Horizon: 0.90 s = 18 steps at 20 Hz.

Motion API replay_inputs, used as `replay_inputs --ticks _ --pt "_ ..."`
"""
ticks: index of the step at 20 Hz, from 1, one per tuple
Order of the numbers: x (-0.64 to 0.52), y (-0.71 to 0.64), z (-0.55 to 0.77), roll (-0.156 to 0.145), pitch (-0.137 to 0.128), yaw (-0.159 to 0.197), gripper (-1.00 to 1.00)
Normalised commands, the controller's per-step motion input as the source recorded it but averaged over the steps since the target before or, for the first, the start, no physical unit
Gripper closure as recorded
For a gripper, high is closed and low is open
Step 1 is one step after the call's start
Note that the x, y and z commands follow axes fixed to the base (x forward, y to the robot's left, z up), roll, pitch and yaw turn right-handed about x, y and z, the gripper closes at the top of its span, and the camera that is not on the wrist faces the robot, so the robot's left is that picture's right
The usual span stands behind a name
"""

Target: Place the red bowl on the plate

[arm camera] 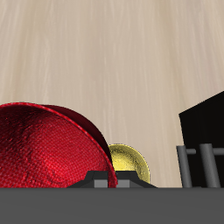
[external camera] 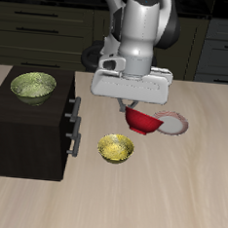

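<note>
- The fingers (external camera: pixel 134 110) pinch the red bowl (external camera: pixel 142 120) by its rim, tilted.
- The red bowl hangs above the bench (external camera: pixel 178 190), overlapping the plate (external camera: pixel 174 122).

Light wood-grain table (external camera: pixel 192 196); dark cabinet (external camera: pixel 26 133) with drawer handles near one side edge; dark kitchen cupboards (external camera: pixel 45 27) behind the back edge.

The plate (external camera: pixel 176 124) lies open, with bare counter (external camera: pixel 178 190) around it from 3 to 6 o'clock. At its 8 o'clock stands a yellow bowl (external camera: pixel 116 148), and at 9 o'clock, well apart, the dark cabinet (external camera: pixel 31 138) blocks passage.
</note>
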Motion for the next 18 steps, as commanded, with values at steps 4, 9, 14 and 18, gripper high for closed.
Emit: replay_inputs --ticks 4,9,14,18 --pt "-0.36 -0.04 0.04 -0.009 0.008 -0.028 1.0" --pt "-0.38 0.01 0.03 0.007 0.003 -0.015 1.0" --pt "-0.33 0.05 0.07 0.012 0.003 -0.005 1.0" --pt "-0.36 0.04 0.04 0.014 0.001 0.021 1.0"
